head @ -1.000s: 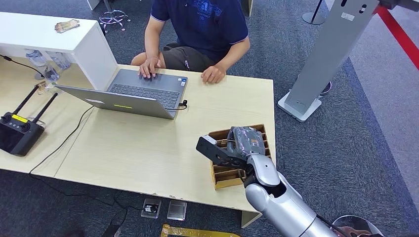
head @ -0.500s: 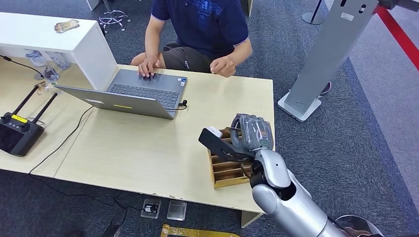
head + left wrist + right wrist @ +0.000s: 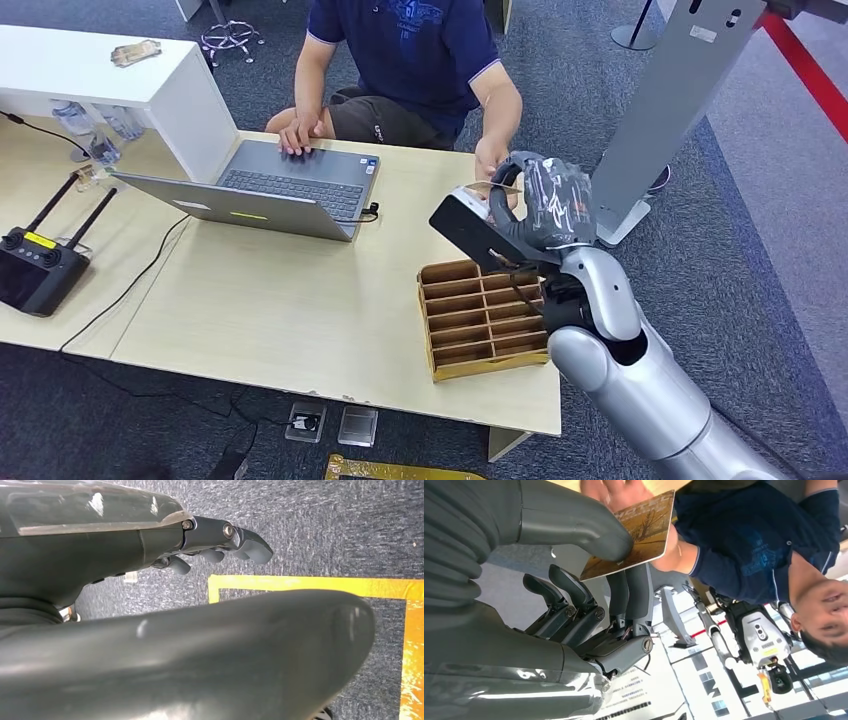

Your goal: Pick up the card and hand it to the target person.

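Fingers and thumb of our right hand (image 3: 545,205) are pinching the card (image 3: 634,537), thumb pressed on its printed face and two fingers behind it, as the right wrist view shows plainly. Since a second ago we have lifted this hand off the wooden divider tray (image 3: 485,318); then it sat right over the tray's compartments, half a second ago it was rising, and now it hangs higher, still roughly over the tray. The tray has not shifted. The card sticks out past our fingertips towards the person (image 3: 410,50) seated across the desk. In the head view the card shows nearly edge-on between our thumb and fingers.

The person has moved too: the hand (image 3: 490,165) that rested flat on the desk a second ago has come over to ours, and in the right wrist view its fingers reach the card's far end, though we cannot tell whether they grip it. Their other hand (image 3: 300,135) stays on the laptop (image 3: 270,190), well beyond the tray.

Our left hand (image 3: 220,542) hangs over carpet with yellow floor tape (image 3: 320,583), fingers loosely apart and holding nothing.
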Motion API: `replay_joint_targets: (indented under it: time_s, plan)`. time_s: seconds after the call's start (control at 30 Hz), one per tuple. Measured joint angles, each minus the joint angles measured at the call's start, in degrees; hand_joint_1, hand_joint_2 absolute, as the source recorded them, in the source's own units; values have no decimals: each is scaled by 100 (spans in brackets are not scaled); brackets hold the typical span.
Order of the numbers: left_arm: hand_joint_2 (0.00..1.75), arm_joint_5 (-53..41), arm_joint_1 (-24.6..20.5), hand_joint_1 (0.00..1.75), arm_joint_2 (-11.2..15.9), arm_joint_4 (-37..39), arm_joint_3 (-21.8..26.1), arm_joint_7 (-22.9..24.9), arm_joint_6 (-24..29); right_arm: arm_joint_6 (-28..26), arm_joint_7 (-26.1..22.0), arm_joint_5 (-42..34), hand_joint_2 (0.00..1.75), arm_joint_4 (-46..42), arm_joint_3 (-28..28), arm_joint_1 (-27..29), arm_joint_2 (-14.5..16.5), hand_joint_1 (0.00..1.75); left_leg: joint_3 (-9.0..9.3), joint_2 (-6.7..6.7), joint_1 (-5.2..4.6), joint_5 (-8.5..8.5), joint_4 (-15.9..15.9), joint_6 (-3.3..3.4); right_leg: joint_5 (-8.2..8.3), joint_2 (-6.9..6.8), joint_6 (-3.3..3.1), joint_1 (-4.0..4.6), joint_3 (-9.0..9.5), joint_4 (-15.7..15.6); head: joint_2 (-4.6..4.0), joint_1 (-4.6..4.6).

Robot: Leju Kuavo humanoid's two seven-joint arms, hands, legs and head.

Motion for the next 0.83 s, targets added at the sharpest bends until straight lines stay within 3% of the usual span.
replay_joint_targets:
  time_s: [0.23,0.43,0.57,0.83]
  plan:
    - [0,-15,-194,0,-20,0,-37,156,1,-282,-853,-500,175,1908,92,-689,485,169,-2,-4,0,5,0,-1,2,-3,-2,0,1,6,0,-1]
    - [0,22,-189,0,-22,0,-38,128,0,-337,-991,-542,175,2339,132,-779,651,169,-3,-4,0,5,0,-1,2,-3,-2,0,0,6,0,-3]
    - [0,144,-79,0,-22,0,-37,-43,-7,-511,-1280,-585,175,4256,357,-970,1456,0,-3,-3,0,4,0,-1,0,-4,-1,0,-3,5,0,0]
    - [0,164,-32,0,-20,0,-37,-83,-16,-540,-1291,-623,175,4774,428,-985,1620,0,-2,-3,0,5,1,-1,1,-2,-1,0,-3,5,0,4]
